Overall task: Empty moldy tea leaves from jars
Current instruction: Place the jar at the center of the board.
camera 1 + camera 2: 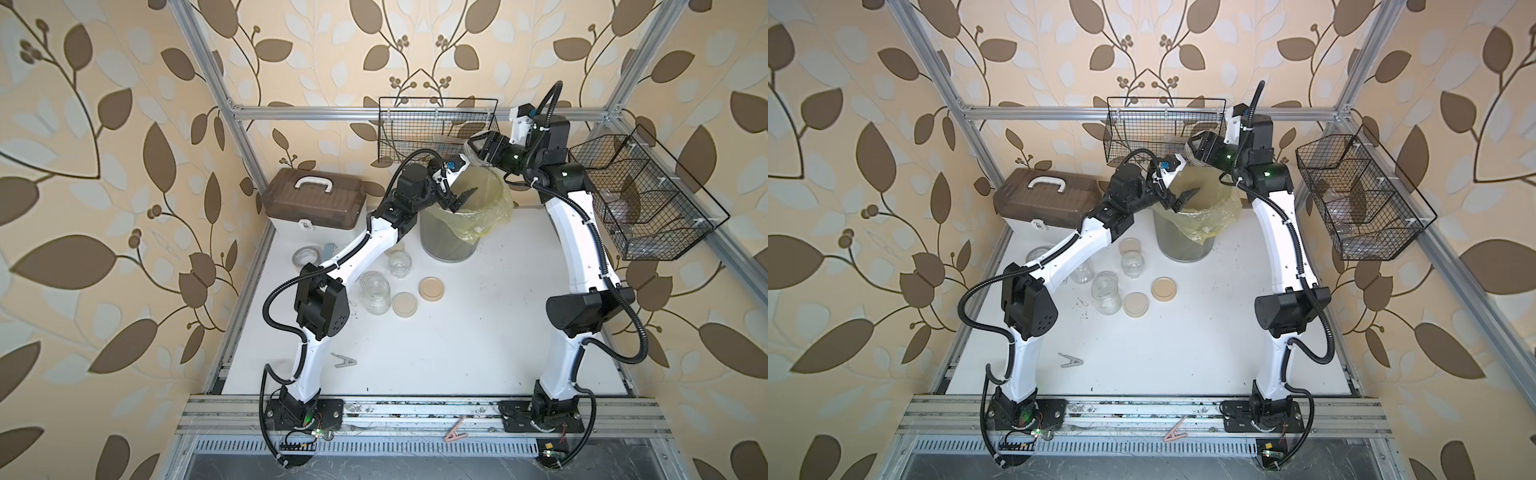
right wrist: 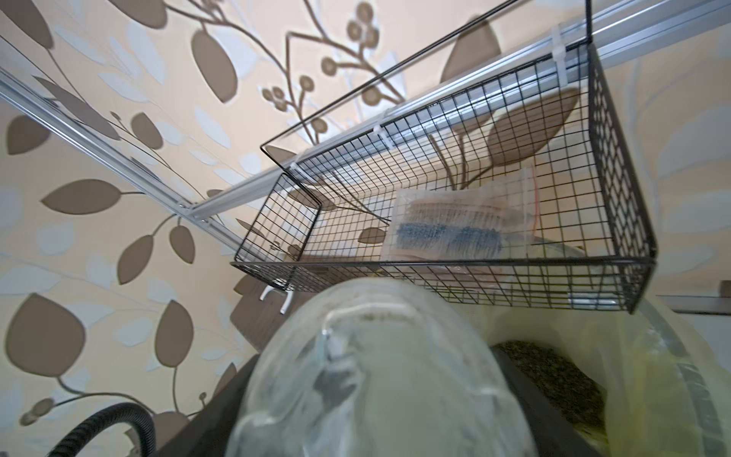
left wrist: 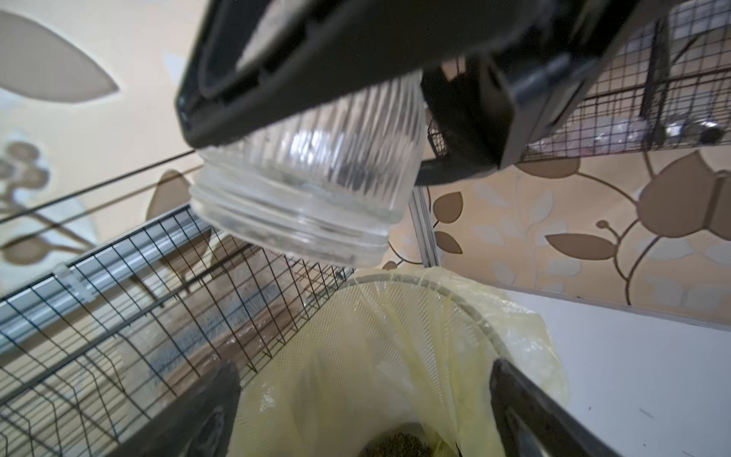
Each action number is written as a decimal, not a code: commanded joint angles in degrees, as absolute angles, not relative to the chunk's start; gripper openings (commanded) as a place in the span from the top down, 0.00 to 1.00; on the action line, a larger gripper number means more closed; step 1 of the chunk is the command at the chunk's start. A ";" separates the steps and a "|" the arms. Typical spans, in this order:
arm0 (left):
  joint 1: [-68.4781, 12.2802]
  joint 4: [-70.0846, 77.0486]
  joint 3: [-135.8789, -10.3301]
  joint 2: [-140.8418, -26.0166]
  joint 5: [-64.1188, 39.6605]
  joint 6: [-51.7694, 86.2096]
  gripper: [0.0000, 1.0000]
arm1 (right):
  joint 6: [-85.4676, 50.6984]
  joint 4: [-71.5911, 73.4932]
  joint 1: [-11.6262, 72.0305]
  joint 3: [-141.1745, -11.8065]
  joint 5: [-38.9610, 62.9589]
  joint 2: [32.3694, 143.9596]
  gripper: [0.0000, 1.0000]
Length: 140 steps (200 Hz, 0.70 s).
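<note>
At the table's left edge sits a brown-lidded storage box (image 1: 313,203) with a roll of tape (image 1: 305,257) in front of it. Right of the left arm, a top view shows three clear, empty jars (image 1: 1106,293) standing on the white tabletop (image 1: 457,332). Beige lids (image 1: 404,305) lie flat just beside them, and dark crumbs are scattered around. The left gripper (image 1: 460,198) hangs over the left rim of the grey bin (image 1: 446,245), its jaws spread wide and holding nothing. Inside the bin's yellow liner (image 1: 496,205) the tea leaves (image 3: 399,445) lie as a dark crumbly heap at the bottom. Above the bin's far rim the right gripper (image 1: 477,146) is clamped around a ribbed glass jar (image 3: 308,190) — lidless, tipped mouth-down toward the bin, and clear apart from a few specks. Farther right, a black wire basket (image 1: 648,199) hangs on the frame.
</note>
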<state>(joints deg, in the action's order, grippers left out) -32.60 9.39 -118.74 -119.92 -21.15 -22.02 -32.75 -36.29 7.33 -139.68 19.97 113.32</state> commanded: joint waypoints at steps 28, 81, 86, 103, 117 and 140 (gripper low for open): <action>-29.38 17.52 -125.40 -118.14 -34.62 -16.35 0.01 | -37.71 -27.24 6.34 -138.08 32.18 108.31 0.61; -29.03 18.14 -134.64 -122.17 -40.43 -12.78 0.01 | -40.91 -20.45 6.38 -131.57 41.03 104.54 0.60; -29.04 18.26 -135.09 -122.42 -40.76 -12.62 0.01 | -41.29 -19.68 6.49 -131.04 41.73 104.20 0.60; -29.01 18.72 -135.53 -122.64 -41.87 -12.31 0.01 | -42.23 -18.64 6.63 -130.45 43.46 103.89 0.60; -29.05 18.71 -135.53 -122.58 -42.25 -12.30 0.01 | -42.22 -18.22 7.24 -130.52 44.36 103.87 0.60; -29.02 19.42 -135.53 -122.74 -43.40 -11.94 0.01 | -42.52 -17.71 8.80 -130.54 45.50 103.79 0.60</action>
